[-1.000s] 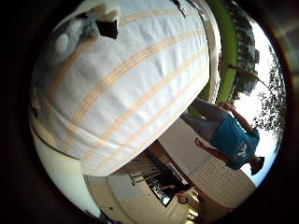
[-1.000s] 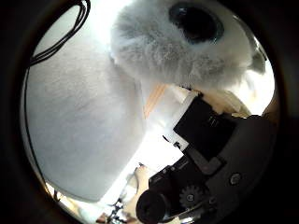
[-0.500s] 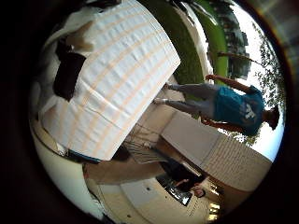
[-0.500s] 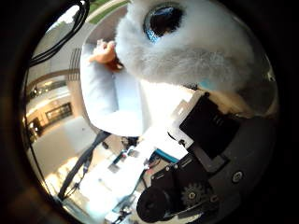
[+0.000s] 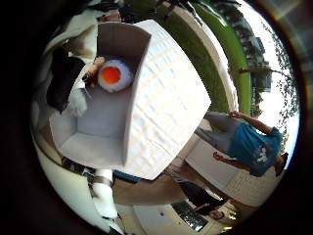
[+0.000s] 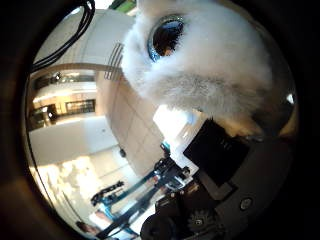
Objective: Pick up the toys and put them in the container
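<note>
1. White fluffy plush toy (image 6: 210, 65) with a big dark glossy eye is filling much of the thumb-side view, sitting right against the palm; the hand (image 6: 220, 195) is showing black and geared parts just beside the fur. Judging it as clenched around the toy, though the fingers curling round it are not directly visible.
2. Container (image 5: 105, 105), a white open box, is showing in the little-finger view, with pale stripes on its outer walls. Inside it an orange-and-white round toy (image 5: 114, 76) is already lying near one corner, next to something dark and furry I can't identify.
3. Step in hand, as I read it: carrying the plush toward the box for release.
4. Doing it well: centring the palm over the box opening, aiming at the bare floor area away from the orange toy, lowering past the walls before opening so the fur isn't snagging on a rim.
5. Risk: soft fur may be clinging to the fingers on release.
</note>
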You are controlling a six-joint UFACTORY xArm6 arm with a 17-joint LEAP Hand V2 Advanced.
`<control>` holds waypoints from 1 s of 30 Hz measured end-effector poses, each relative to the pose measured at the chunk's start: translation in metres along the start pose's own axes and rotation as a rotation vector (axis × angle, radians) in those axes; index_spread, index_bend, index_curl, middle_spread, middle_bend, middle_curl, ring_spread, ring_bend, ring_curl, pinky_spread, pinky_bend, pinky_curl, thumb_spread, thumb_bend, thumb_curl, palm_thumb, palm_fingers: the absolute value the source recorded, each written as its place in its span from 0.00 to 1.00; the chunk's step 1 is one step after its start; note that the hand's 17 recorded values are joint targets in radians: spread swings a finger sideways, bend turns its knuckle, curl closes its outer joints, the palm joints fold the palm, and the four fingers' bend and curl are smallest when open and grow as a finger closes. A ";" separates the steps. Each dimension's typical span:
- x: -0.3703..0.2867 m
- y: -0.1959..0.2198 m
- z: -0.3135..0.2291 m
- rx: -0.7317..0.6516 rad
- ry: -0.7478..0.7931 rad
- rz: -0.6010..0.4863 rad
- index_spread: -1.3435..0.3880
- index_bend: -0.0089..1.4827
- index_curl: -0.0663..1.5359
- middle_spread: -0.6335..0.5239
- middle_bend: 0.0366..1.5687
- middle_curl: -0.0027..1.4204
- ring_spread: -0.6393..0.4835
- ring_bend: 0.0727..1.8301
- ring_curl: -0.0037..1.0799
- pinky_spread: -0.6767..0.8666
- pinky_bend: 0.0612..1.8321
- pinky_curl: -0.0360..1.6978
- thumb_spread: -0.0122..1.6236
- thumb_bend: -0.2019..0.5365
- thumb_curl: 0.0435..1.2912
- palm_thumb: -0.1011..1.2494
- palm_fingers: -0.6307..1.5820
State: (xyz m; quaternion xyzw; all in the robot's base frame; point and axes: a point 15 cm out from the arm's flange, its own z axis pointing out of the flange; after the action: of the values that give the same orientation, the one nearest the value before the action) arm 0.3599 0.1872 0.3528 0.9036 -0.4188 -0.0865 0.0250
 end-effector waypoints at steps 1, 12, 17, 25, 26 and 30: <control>0.000 -0.001 0.002 -0.008 -0.002 0.005 0.22 0.55 0.06 0.33 0.66 0.74 0.48 0.68 0.80 0.61 0.60 0.69 0.73 0.23 0.44 0.73 0.69; -0.004 0.060 0.013 -0.279 -0.067 0.011 0.53 0.38 0.09 0.57 0.10 0.43 0.77 0.28 0.47 0.69 0.37 0.53 0.73 0.23 0.37 0.64 0.16; -0.002 0.075 -0.003 -0.262 -0.071 0.023 0.54 0.30 0.10 0.60 0.06 0.36 0.82 0.22 0.39 0.72 0.29 0.46 0.72 0.24 0.35 0.64 0.20; 0.001 0.099 -0.022 -0.244 -0.100 0.031 0.54 0.21 0.13 0.62 0.05 0.28 0.84 0.17 0.34 0.74 0.23 0.39 0.72 0.24 0.34 0.64 0.24; 0.002 0.102 -0.024 -0.241 -0.110 0.027 0.54 0.20 0.13 0.63 0.04 0.27 0.84 0.16 0.34 0.75 0.24 0.38 0.71 0.24 0.34 0.64 0.25; 0.000 0.110 -0.033 -0.212 -0.136 0.014 0.53 0.18 0.15 0.64 0.04 0.23 0.86 0.16 0.32 0.76 0.25 0.37 0.70 0.25 0.33 0.66 0.25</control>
State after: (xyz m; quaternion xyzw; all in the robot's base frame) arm 0.2832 0.1154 0.3977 0.8850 -0.4144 -0.1910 0.0924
